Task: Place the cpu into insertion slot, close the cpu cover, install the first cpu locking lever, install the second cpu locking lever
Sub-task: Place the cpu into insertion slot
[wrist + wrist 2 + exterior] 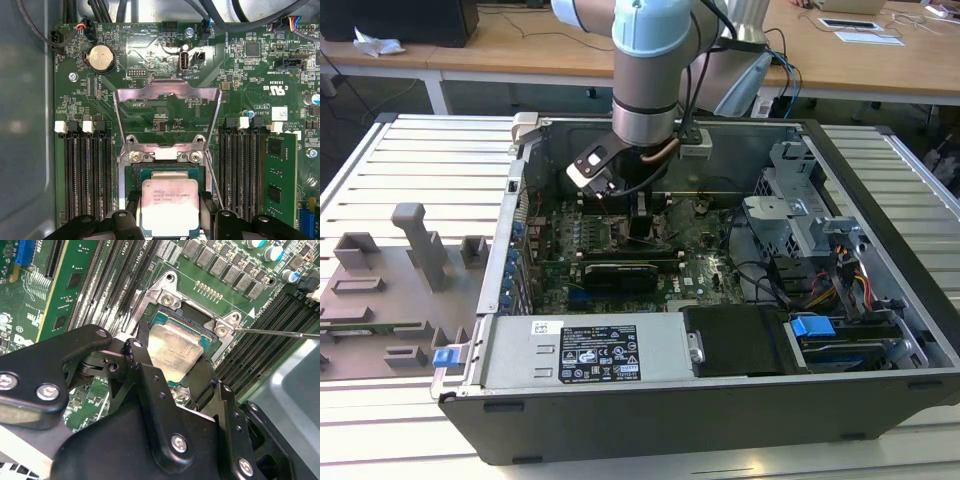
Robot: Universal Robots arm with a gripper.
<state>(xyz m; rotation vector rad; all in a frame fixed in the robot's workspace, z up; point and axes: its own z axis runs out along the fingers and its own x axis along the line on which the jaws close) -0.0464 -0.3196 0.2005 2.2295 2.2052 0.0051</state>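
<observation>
My gripper [170, 201] is clenched on the cpu [170, 212], fingers [136, 354] pressed against two opposite edges, holding it directly over the insertion slot [182, 315]. I cannot tell whether it is seated. The cpu cover [167, 94] lies swung open beyond the slot's hinge edge.

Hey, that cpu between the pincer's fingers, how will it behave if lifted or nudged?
The cpu looks flat and solid, so probably stiff and light. Its smooth metal top and thin edges could slip in the pincer. It should not roll, though a nudge might skew it over the insertion slot.
</observation>
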